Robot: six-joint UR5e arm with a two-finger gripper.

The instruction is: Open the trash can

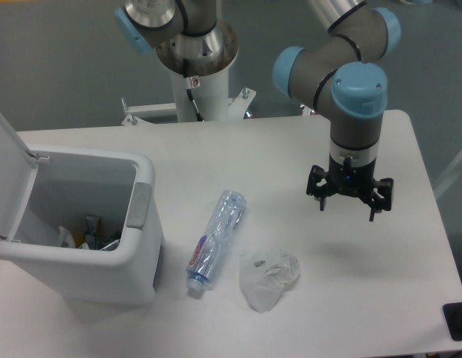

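The trash can (138,272) is a large white boxy bin at the table's left front. Its white lid (7,160) stands raised at the far left, so the inside shows with some rubbish at the bottom. The grey push-button tab (138,206) sits on its right rim. My gripper (347,209) hangs open and empty over the right part of the table, far to the right of the bin, fingers pointing down.
A clear crushed plastic bottle (214,240) lies right of the bin. A crumpled clear plastic wrapper (268,277) lies beside it. The arm's base column (199,71) stands behind the table's far edge. A dark object (457,322) sits at the front right corner.
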